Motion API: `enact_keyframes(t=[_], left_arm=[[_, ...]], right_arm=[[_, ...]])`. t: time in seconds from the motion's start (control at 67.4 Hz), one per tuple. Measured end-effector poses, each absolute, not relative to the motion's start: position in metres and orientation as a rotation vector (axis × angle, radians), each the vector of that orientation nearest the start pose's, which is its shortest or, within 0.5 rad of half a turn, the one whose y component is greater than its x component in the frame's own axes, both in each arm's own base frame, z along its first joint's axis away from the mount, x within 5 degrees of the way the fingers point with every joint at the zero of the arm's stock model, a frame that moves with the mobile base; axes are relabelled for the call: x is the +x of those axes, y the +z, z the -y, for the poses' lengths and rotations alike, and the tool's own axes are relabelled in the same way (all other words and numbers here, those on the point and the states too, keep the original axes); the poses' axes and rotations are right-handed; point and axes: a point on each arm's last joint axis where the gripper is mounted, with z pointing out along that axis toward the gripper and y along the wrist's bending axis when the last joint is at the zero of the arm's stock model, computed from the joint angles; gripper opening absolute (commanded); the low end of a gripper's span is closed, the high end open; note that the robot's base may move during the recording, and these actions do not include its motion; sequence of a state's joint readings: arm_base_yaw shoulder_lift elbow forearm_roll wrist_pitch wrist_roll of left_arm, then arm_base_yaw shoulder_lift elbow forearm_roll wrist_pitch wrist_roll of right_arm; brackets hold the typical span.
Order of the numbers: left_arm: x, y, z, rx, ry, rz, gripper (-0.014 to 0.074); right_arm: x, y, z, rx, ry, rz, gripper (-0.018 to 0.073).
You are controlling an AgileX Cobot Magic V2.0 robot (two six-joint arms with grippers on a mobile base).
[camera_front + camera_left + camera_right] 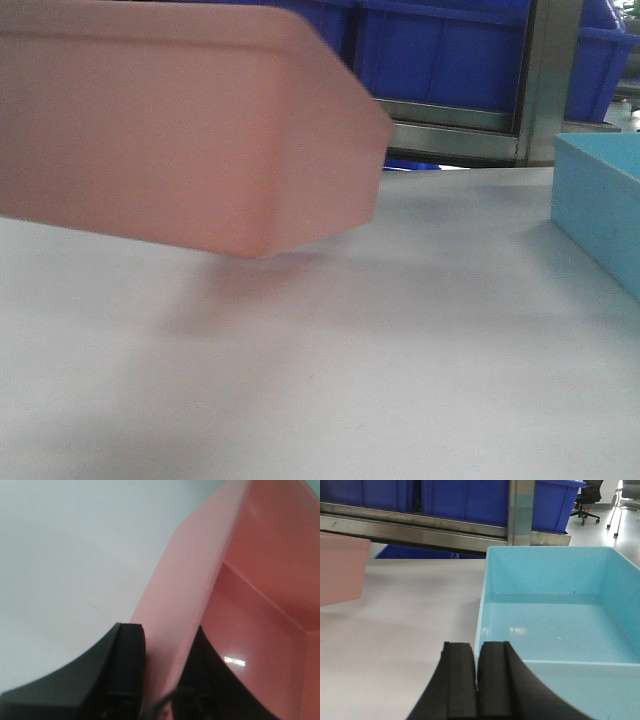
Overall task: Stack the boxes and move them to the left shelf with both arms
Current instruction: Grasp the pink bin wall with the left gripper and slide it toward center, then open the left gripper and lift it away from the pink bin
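left claw [164,632] clamped across pink tub [260,580] wall, tub clear of bench [400,380], tilted. right claw [477,680] pressed together, empty; blue tub [555,625] just ahead of it. advise levelling pink tub before lowering squarely into blue tub

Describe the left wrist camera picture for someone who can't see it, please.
The left arm's black angular gripper clamps the side wall of a salmon-pink matte plastic tub, one finger outside, one inside. The tub's empty interior fills the right; plain grey-white tabletop fills the left.
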State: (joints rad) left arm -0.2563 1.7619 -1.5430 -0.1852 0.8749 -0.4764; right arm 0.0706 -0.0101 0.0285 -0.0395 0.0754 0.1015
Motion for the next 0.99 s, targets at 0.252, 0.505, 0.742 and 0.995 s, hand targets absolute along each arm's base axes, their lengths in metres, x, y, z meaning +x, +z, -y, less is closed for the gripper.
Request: enact_keyframes(t=[0.252,0.505,0.742,0.995], left_arm=[[0.368,0.302,0.157,-0.471,-0.501,-2.549,-0.0002],[0.373,0.268,0.182,-0.621,-0.427,-2.579,-0.0002],[0.382,0.231,0.201,-0.649,-0.394,-2.592,-0.0003],[0.387,0.197,0.208,-0.624,-0.326,-2.661,-0.0002]], right_arm=[[0.057,0.197,-0.004,-0.004,0.102,-1.578,0.0055],[0.057,0.197,-0.004,-0.004,0.102,-1.578,0.0055],[0.057,0.197,-0.004,-0.004,0.102,-1.578,0.0055],[0.057,0.197,-0.004,-0.004,0.102,-1.578,0.0055]])
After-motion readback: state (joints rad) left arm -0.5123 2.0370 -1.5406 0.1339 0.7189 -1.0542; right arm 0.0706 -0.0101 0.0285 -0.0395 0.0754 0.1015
